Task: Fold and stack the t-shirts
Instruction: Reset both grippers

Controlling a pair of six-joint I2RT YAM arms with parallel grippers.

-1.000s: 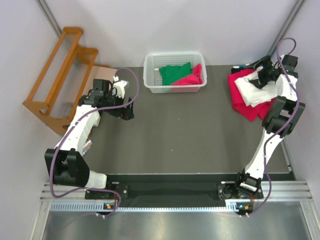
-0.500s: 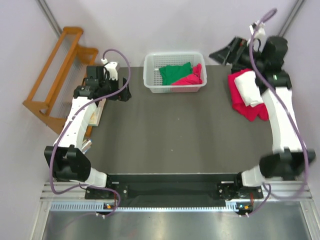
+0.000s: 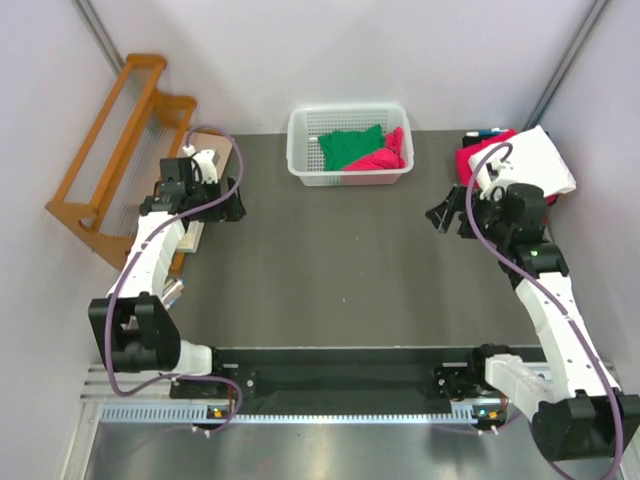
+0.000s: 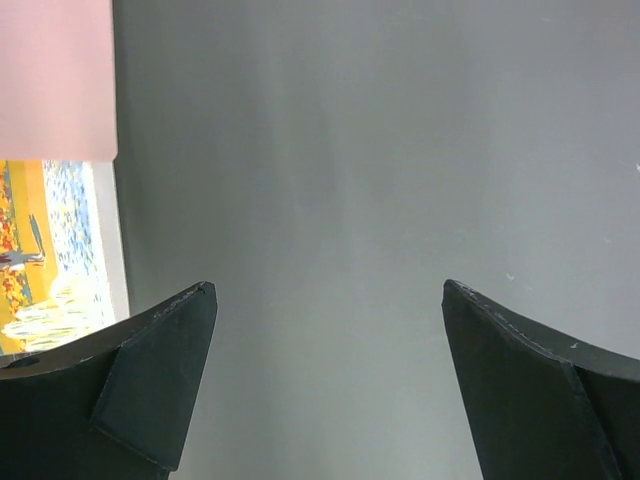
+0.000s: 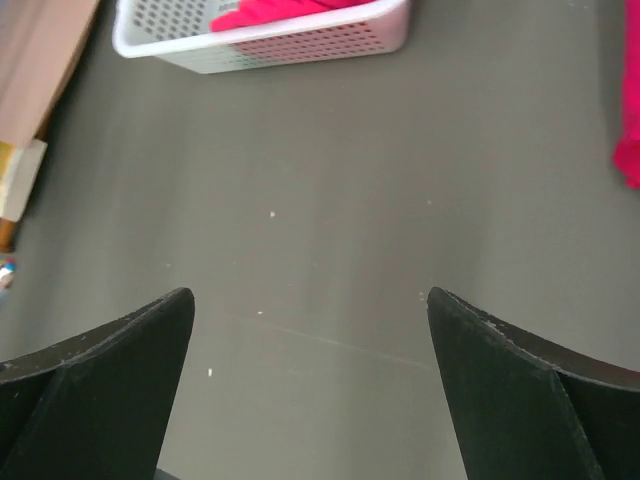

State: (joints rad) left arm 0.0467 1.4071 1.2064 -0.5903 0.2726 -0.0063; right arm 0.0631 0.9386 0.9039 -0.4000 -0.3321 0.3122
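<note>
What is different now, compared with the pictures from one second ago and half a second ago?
The right end effector left the t-shirts in the far right corner and drew back toward the middle, open and empty. The white t-shirt now lies uncovered on the crimson t-shirts. The left end effector shifted a little to the left, open. The basket and its green t-shirt stayed as they were.

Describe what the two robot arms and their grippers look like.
Both the left arm and the right arm have white links with bulky black joints, and a purple cable loops along each. The left gripper and right gripper have broad, matte black, wedge-shaped fingers. No markings show on them.
</note>
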